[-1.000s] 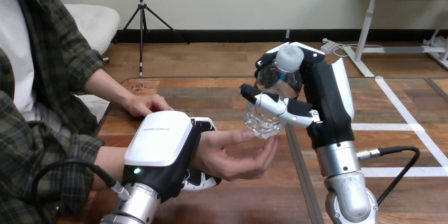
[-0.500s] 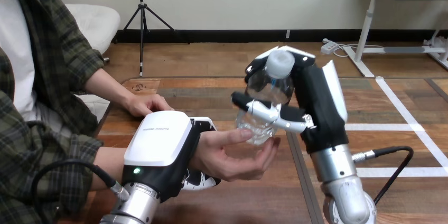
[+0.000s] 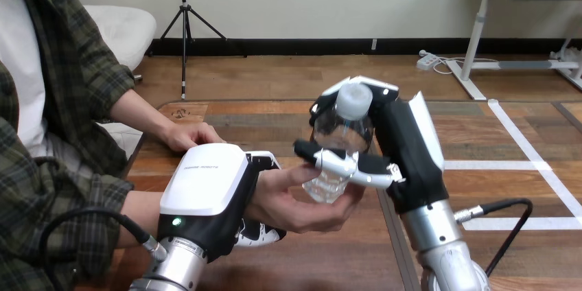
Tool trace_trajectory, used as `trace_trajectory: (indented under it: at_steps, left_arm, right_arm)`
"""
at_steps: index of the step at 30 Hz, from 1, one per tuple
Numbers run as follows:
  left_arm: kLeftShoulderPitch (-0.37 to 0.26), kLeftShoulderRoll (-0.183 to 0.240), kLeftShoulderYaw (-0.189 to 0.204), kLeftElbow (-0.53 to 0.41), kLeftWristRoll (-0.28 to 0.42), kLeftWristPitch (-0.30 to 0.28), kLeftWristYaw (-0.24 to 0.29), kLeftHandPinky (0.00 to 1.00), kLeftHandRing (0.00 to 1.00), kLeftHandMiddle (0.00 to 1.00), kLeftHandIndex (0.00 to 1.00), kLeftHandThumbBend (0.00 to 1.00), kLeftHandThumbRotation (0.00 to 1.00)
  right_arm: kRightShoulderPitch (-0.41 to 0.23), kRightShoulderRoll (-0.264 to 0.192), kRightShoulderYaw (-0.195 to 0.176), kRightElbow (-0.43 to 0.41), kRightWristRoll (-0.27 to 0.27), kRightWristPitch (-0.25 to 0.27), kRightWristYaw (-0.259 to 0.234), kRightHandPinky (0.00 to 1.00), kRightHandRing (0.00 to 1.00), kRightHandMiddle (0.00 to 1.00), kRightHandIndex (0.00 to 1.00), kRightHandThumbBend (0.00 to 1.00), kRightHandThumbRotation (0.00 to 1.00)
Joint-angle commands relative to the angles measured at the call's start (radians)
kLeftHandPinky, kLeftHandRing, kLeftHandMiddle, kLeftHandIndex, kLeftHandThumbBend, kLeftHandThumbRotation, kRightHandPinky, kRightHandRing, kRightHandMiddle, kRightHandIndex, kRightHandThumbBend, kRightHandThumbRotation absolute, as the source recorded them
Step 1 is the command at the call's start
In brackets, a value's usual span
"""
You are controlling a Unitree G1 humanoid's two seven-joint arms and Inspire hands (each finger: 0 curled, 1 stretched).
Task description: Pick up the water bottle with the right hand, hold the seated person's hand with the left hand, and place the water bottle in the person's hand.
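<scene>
Curling around the person's wrist (image 3: pixel 263 191) from above, the left hand (image 3: pixel 206 191) is kept closed there, the person's hand (image 3: pixel 302 205) lying palm-up. The water bottle (image 3: pixel 340 133), clasped by the right hand (image 3: pixel 405 147), has been lowered leftward into that palm; release is judged next.

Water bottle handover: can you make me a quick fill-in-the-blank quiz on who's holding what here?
The robot's right hand grips a water bottle with a ____ cap.
The robot's left hand is curled round the person's ____.
The bottle's base is over the person's hand, whose palm faces ____.
The person's other hand rests on the wooden table, holding ____.
Missing words: white; wrist; up; nothing.
</scene>
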Motion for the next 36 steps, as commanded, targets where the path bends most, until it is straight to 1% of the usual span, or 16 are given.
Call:
trace_trajectory:
  at_steps: [1,9,20,24,27,36]
  left_arm:
    - [-0.036,-0.006,-0.005,0.001,0.016,-0.003,0.017,0.44,0.51,0.55,0.55,0.77,0.00]
    - [-0.040,-0.005,-0.004,0.004,0.014,-0.003,0.017,0.44,0.52,0.56,0.56,0.77,0.00]
    - [-0.043,-0.004,-0.003,0.003,0.017,0.002,0.014,0.45,0.53,0.57,0.56,0.78,0.00]
    - [-0.044,-0.003,-0.002,0.003,0.016,0.001,0.015,0.46,0.53,0.57,0.57,0.78,0.00]
    - [-0.044,-0.002,-0.001,0.003,0.015,0.000,0.014,0.46,0.53,0.58,0.57,0.78,0.00]
    - [-0.045,0.000,0.000,0.004,0.016,0.002,0.013,0.46,0.53,0.58,0.57,0.78,0.00]
  right_arm:
    - [-0.029,-0.010,-0.001,-0.089,0.021,-0.031,0.005,0.40,0.43,0.44,0.44,0.67,0.00]
    - [-0.014,-0.009,0.007,-0.110,0.019,-0.028,0.017,0.38,0.42,0.44,0.44,0.68,0.00]
    - [0.005,-0.007,0.022,-0.133,0.044,-0.028,0.050,0.36,0.40,0.43,0.43,0.69,0.00]
    - [0.012,-0.006,0.029,-0.139,0.063,-0.027,0.068,0.35,0.40,0.43,0.43,0.69,0.00]
    - [0.014,-0.005,0.029,-0.139,0.064,-0.031,0.072,0.35,0.39,0.43,0.43,0.68,0.00]
    - [0.032,-0.004,0.039,-0.159,0.072,-0.017,0.084,0.35,0.40,0.43,0.43,0.67,0.00]
